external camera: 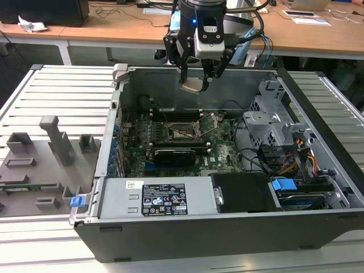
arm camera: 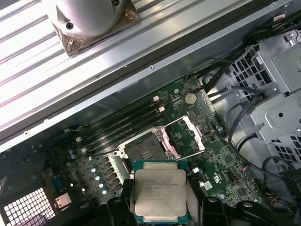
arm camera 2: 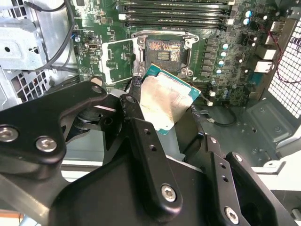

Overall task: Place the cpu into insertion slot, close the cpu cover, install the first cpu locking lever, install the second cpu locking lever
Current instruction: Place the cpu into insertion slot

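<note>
Carrying the chip point(arm camera: 159, 195) flat by its edges in the gripper point(external camera: 194, 82), closed on it, above the socket point(arm camera 2: 164, 54), cover point(arm camera: 195, 133) folded back beside the socket to bare the pins.

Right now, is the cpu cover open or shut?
Open. The cpu cover is swung off the insertion slot, leaving its pin field bare; the cpu sits clamped in the gripper, above the board.
</note>
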Robot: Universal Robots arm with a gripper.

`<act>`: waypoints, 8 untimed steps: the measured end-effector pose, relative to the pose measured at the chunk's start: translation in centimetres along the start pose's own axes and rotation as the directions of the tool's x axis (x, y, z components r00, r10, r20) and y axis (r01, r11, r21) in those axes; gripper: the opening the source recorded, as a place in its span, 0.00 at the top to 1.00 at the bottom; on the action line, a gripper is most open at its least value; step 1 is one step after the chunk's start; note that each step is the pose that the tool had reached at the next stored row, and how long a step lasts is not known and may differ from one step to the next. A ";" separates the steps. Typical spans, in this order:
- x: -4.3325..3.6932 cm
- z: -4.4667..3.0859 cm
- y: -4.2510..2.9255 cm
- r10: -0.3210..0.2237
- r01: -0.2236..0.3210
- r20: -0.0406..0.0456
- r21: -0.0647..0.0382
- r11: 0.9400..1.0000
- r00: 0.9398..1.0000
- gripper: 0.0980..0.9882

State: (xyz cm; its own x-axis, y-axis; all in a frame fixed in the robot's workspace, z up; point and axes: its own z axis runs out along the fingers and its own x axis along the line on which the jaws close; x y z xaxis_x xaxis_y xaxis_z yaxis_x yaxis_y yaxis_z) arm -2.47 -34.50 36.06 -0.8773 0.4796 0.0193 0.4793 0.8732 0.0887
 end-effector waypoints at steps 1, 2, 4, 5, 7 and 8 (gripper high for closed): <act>0.00 0.00 0.00 0.004 -0.004 0.000 0.000 1.000 1.000 0.51; 0.00 0.00 0.00 0.009 -0.009 0.001 0.000 1.000 1.000 0.51; 0.00 0.00 0.00 0.016 -0.016 0.001 0.000 1.000 1.000 0.51; 0.00 0.00 0.00 0.020 -0.020 0.002 0.000 1.000 1.000 0.51; 0.00 0.00 0.00 0.028 -0.028 0.003 -0.001 1.000 1.000 0.51; 0.00 0.01 0.00 0.032 -0.032 0.003 -0.001 0.999 0.999 0.51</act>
State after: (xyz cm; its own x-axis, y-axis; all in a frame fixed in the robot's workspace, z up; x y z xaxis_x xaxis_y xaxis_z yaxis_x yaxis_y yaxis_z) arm -2.47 -34.50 36.06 -0.8613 0.5078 0.0193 0.5073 0.8572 0.0887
